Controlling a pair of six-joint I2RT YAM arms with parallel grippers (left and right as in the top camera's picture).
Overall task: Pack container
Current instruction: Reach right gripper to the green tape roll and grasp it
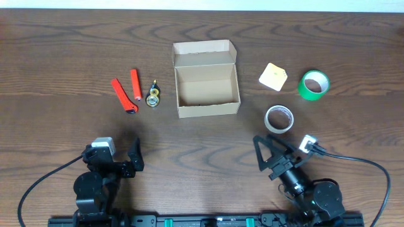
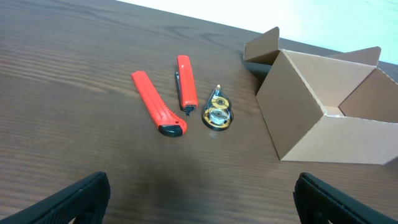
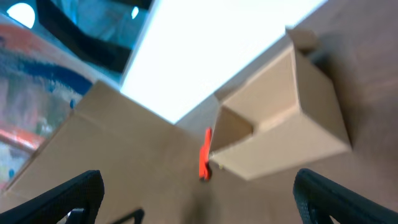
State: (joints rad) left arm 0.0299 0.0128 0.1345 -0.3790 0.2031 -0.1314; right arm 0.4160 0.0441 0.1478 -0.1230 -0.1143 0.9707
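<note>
The box (image 1: 207, 111) sits open at table centre, lid folded back toward 12 o'clock, ready for filling. A red cutter (image 1: 124, 96) lies at its 9 o'clock and a white tape roll (image 1: 278, 128) at 4 o'clock. The left gripper (image 1: 134, 159) at 7 o'clock rests and the right gripper (image 1: 265, 156) at 5 o'clock moves, both empty, jaws spread.

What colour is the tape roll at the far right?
Green; the tape roll shows best in the overhead view.

Left gripper (image 1: 135, 155) and right gripper (image 1: 262, 156) matte black, angular fingers (image 2: 81, 200), pale wrist camera blocks (image 1: 102, 144), black cables (image 1: 353, 157) at lower corners
</note>
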